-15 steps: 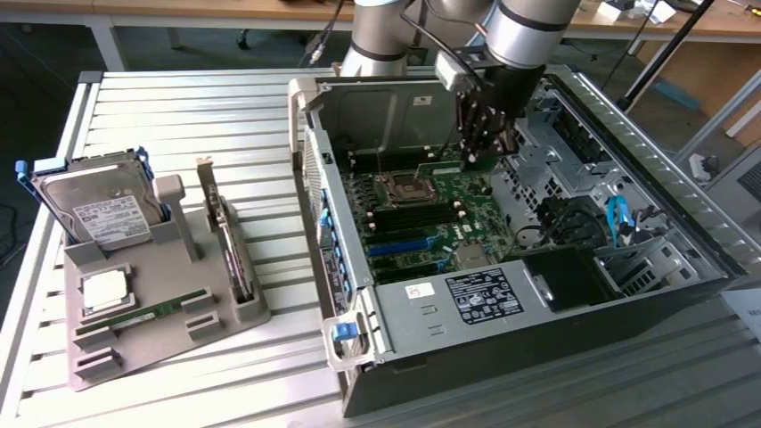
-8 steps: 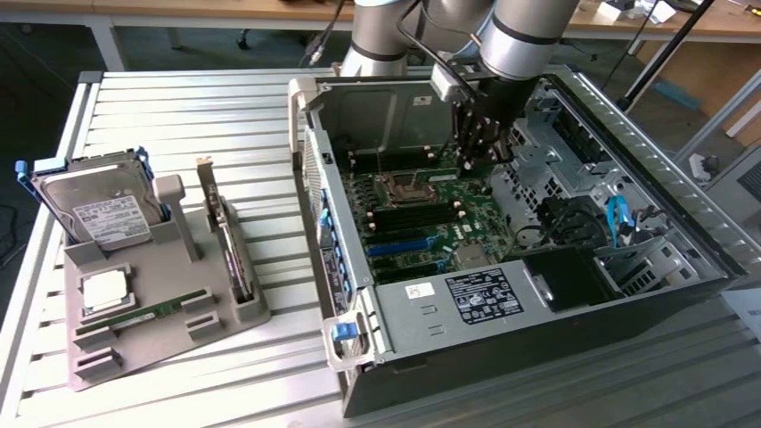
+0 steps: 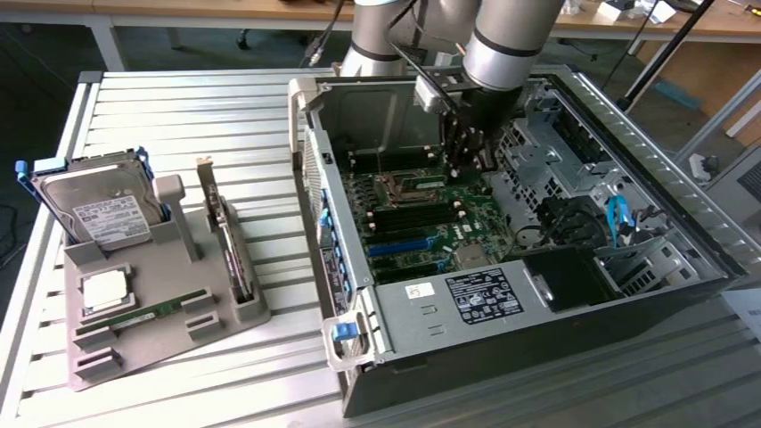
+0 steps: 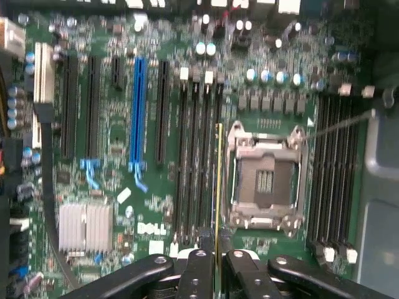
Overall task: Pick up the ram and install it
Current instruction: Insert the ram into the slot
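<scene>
The ram (image 4: 218, 187) is held edge-on between the jaws, which are closed narrowly on its two flat sides. In the wrist view it is seen as a thin yellow-green line running along the bank of black memory slots (image 4: 194, 174), just beside the empty processor socket (image 4: 265, 177). It is lined up with the slot nearest that socket; whether it already touches the slot cannot be told. A second bank of black slots (image 4: 336, 168) is seen on the far side of the socket, and a blue expansion slot (image 4: 138, 112) and a finned silver heat sink (image 4: 86, 227) lie further along the green motherboard (image 4: 118, 143).

In the exterior view the arm (image 3: 505, 40) is reached down into the open computer case (image 3: 500, 312), which is laid on its side on the slatted white surface (image 3: 202, 116). The jaws are lowered close to the board inside the case, near its far end.

A grey parts holder (image 3: 155, 348) is set on the surface at the exterior view's left, well apart from the jaws. A hard drive (image 3: 102, 209) is stood in it at a tilt, a dark expansion card (image 3: 226, 241) is stood on edge in its slot, a square silver processor chip (image 3: 105, 290) is laid flat, and another green stick (image 3: 149, 314) is lying in a groove just beside the chip.
</scene>
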